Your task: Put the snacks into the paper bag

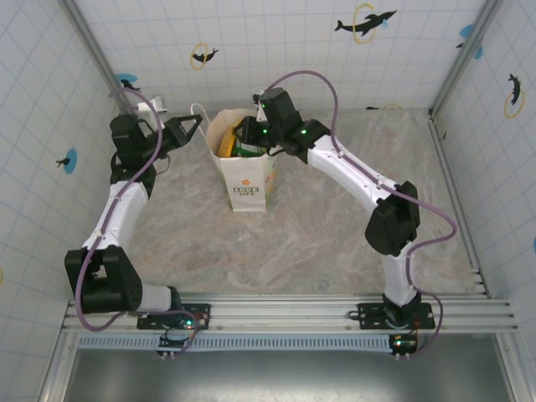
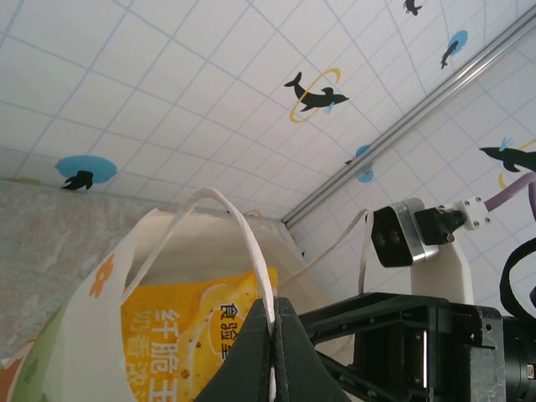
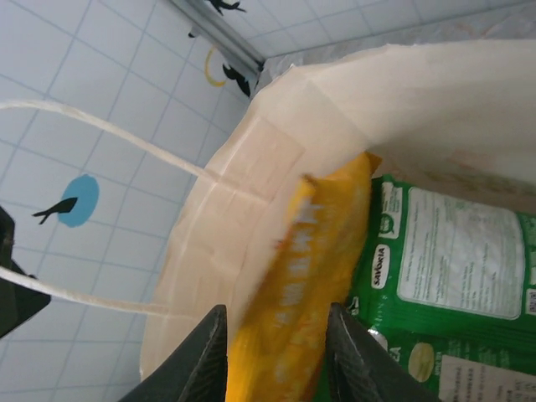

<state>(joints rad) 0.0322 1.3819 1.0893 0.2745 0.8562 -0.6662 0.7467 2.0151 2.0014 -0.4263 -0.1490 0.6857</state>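
**Drop step at the bag mouth, yellow one going in**

The paper bag (image 1: 247,180) stands upright on the table (image 1: 335,243), between the two arms and toward the back wall. The left pincer (image 2: 274,335) is pinched together on one thin loop handle (image 2: 243,226), which looks like its way of holding the mouth open.

The right pincer (image 3: 276,356) hangs right over the opening. Its fingers are apart and a yellow packet (image 3: 310,276) sits between them, pointing down into the bag. The packet is smeared in the wrist view, so my guess is it's sliding free. I can't tell if the pads are touching it. A green packet (image 3: 456,276) is already inside, just beside it.

So I'd call this the release part of the placing step. The next move probably calls for the right arm to lift straight up out of the mouth without catching the rim or the other handle. Meanwhile the left should hold steady so the bag doesn't tip.
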